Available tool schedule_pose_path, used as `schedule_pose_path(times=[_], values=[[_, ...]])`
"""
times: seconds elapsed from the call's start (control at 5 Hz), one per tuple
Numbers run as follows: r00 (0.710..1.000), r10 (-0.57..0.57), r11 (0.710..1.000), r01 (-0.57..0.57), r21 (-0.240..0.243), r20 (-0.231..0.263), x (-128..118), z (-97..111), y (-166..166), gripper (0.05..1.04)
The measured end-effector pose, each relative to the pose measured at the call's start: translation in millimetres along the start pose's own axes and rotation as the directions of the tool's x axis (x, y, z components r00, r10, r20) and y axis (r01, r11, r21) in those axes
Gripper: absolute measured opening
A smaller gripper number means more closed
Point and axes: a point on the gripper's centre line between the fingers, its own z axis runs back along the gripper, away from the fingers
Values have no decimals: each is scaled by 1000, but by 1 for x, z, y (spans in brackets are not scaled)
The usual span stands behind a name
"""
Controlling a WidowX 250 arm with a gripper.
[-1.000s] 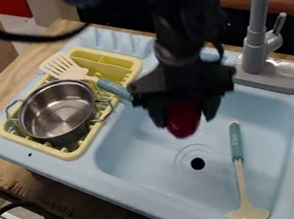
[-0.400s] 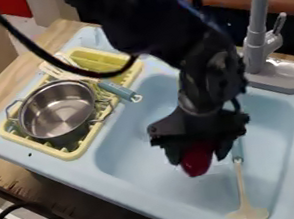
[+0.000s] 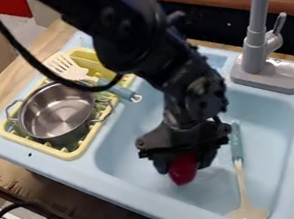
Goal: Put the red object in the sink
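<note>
Blue sink (image 3: 141,186) | pincer (image 3: 182,168) angled down, red object (image 3: 183,169) between fingers

the sink (image 3: 81,177) is showing a plain pale blue, while the rack (image 3: 68,155) is glowing soft yellow and the pot (image 3: 54,110) is shining silver. the red object (image 3: 184,171) is looking deep and rosy against the black gripper (image 3: 182,163). the spatula (image 3: 62,64) and the spoon (image 3: 247,214) are both pairing cream with teal handles, the tap (image 3: 256,42) is staying grey, and the counter (image 3: 4,174) is wearing streaky brown wood grain.
</note>
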Motion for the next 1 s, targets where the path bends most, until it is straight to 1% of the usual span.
schedule_pose_path(times=[0.2,0.4,0.6,0.8,1.0], values=[[999,30,1000,-30,9,-14,4,-5,8,806],[999,31,999,-30,17,-15,5,-7,11,806],[999,38,999,-38,30,1,5,-10,13,842],[999,41,998,-42,42,10,5,-9,14,934],[999,49,997,-49,56,11,5,-9,17,990]])
